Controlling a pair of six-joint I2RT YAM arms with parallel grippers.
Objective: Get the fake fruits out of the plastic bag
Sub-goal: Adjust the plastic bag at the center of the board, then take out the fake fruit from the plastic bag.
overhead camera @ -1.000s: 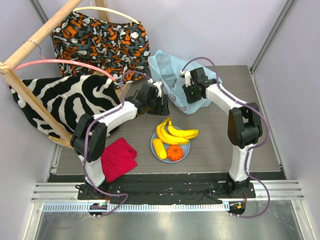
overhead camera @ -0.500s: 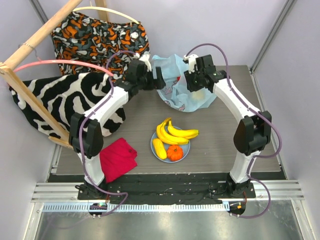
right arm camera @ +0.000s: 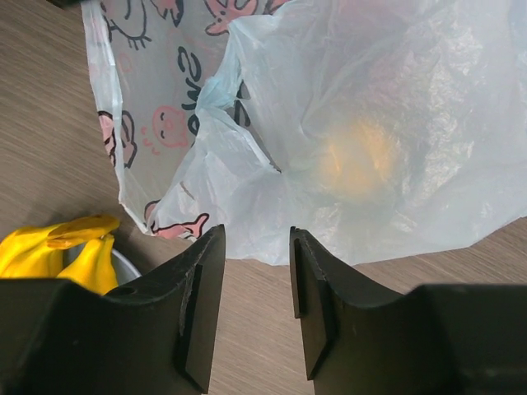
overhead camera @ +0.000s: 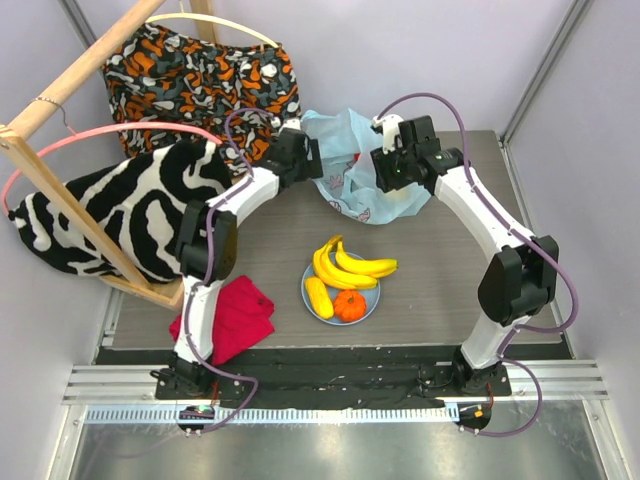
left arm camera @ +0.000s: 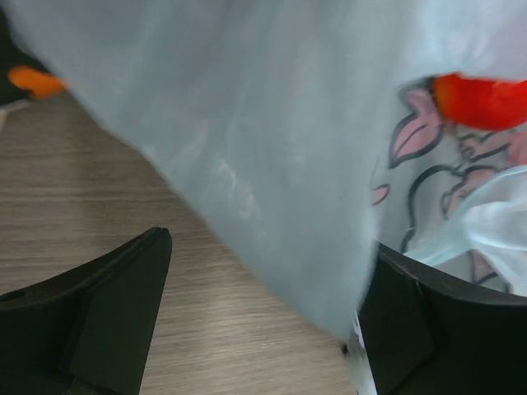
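Note:
The light-blue plastic bag (overhead camera: 360,195) lies crumpled at the back of the table. My left gripper (overhead camera: 300,160) is at its left edge, open wide; the bag's film (left arm camera: 272,123) hangs between the jaws, nearer the right finger (left arm camera: 420,321). A red fruit (left arm camera: 482,100) shows inside the bag. My right gripper (overhead camera: 395,170) is over the bag, open and empty (right arm camera: 257,239), at the bag's near edge (right arm camera: 370,99). A yellowish fruit (right arm camera: 358,156) shows through the film. The banana bunch (overhead camera: 350,265), ribbed orange fruit (overhead camera: 349,305) and oblong yellow piece (overhead camera: 318,297) lie on the blue plate (overhead camera: 372,296).
A red cloth (overhead camera: 235,315) lies at the front left. A wooden rack (overhead camera: 70,75) with a zebra cloth (overhead camera: 110,215) and an orange patterned cloth (overhead camera: 200,80) fills the left and back left. The bananas (right arm camera: 70,247) show at the right wrist view's lower left.
My left gripper has swung from the table's middle back to the bag's left edge. My right gripper has moved slightly back over the bag. The zebra cloth has shifted.

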